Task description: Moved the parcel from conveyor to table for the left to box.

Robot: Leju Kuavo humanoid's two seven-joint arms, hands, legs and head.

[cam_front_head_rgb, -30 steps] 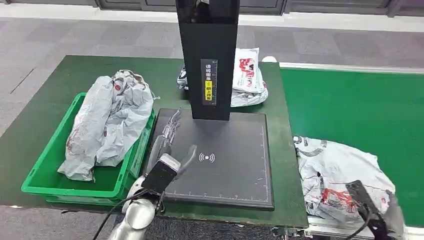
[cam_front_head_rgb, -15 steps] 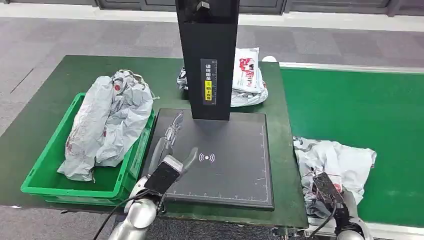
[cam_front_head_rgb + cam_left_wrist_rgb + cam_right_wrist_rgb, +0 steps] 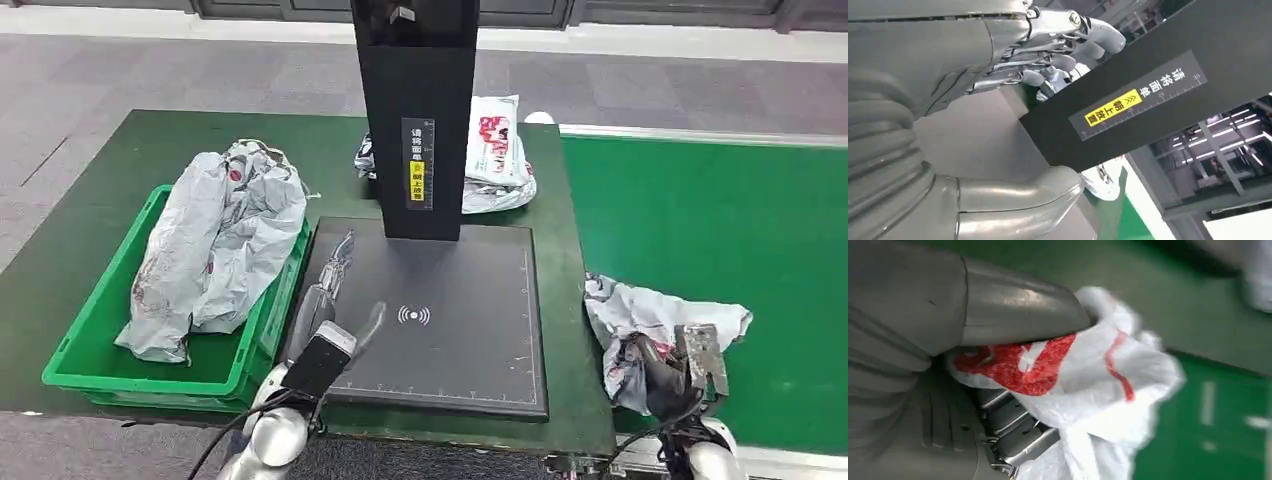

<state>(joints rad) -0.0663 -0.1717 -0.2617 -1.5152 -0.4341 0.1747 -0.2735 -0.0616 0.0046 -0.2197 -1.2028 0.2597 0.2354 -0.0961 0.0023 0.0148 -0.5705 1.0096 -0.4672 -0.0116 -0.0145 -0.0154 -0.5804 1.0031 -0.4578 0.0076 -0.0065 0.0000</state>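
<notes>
While the right robot hand (image 3: 665,378) grips the crumpled parcel (image 3: 660,325) on the green conveyor (image 3: 720,220), just beside the tabletop (image 3: 100,230) edge, the left robot hand (image 3: 335,275) lies over the black pad (image 3: 470,330) with fingers spread, holding nothing. A green bin (image 3: 75,350) holds another bag (image 3: 215,240).

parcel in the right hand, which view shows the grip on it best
The right wrist view: the thumb presses the white and red parcel against the fingers up close. The head view shows the right hand on the crumpled parcel over the conveyor, small and partly hidden.
</notes>
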